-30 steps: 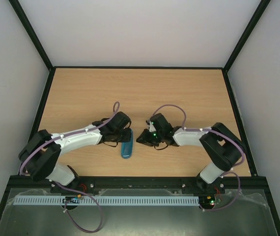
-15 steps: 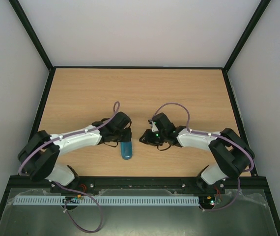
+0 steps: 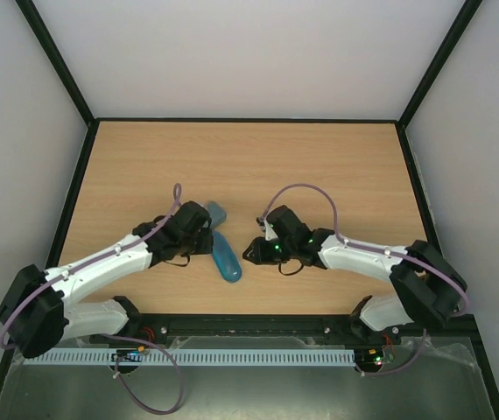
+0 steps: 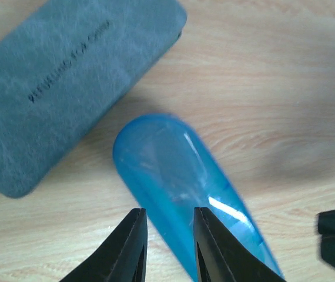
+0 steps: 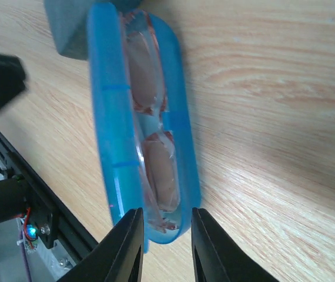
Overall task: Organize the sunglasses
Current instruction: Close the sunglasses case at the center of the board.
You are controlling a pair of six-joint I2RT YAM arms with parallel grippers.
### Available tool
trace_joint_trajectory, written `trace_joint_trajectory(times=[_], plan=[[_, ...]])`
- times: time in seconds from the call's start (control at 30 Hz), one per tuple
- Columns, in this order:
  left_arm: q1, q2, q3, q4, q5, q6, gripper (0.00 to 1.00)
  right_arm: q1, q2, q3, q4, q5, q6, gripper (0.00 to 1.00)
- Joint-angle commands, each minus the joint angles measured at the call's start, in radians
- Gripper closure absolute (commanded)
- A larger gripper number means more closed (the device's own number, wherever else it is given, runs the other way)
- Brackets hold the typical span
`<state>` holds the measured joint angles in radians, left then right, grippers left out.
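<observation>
Blue case [image 3: 226, 259]: translucent, lying slantwise on the wood table [image 3: 249, 157] near the front edge, between my two grippers.
Sunglasses [image 5: 156, 158]: the pair with red-pink lenses sits inside the blue case. From the right wrist I see the lenses between its two shells.
Grey case [image 4: 67, 76]: flat on the table with its lettering up, just beside the far end of the blue case. From above it is partly hidden under my left arm.
Left gripper [image 4: 167, 212]: fingers a narrow gap apart, low over the blue case. The case runs beneath one finger, and I see nothing pinched between them.
Right gripper [image 5: 166, 211]: fingers slightly apart, standing either side of the blue case's near end in its own view. I cannot tell whether they grip it or only hang above it.
Arms: both reach inward over the table, their tips facing each other across the blue case.
</observation>
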<state>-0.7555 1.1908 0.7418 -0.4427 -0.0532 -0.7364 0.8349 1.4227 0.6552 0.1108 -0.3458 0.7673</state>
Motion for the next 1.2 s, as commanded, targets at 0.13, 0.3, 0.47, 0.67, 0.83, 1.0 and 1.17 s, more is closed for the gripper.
trace_joint_trajectory(times=[0.13,0.3,0.47,0.67,0.83,1.0,1.17], plan=[[-0.001,0.036,-0.039,0.05,0.051,0.004,0.76,0.017,-0.05,0.109,-0.15,0.078,-0.074,0.76],[-0.007,0.081,-0.037,0.093,0.056,0.007,0.76,0.057,0.068,0.225,-0.191,0.069,-0.11,0.77],[-0.004,0.116,-0.034,0.109,0.049,0.022,0.76,0.079,0.149,0.311,-0.227,0.079,-0.127,0.77],[-0.003,0.13,-0.03,0.137,0.05,0.022,0.76,0.104,0.217,0.332,-0.265,0.105,-0.143,0.78],[-0.004,0.19,-0.077,0.233,0.08,0.019,0.77,0.113,0.308,0.264,-0.233,0.119,-0.137,0.81],[-0.005,0.232,-0.11,0.301,0.103,0.011,0.79,0.112,0.321,0.212,-0.174,0.119,-0.081,0.82],[0.002,0.163,-0.071,0.23,0.06,0.023,0.78,0.113,0.255,0.247,-0.209,0.138,-0.093,0.82]])
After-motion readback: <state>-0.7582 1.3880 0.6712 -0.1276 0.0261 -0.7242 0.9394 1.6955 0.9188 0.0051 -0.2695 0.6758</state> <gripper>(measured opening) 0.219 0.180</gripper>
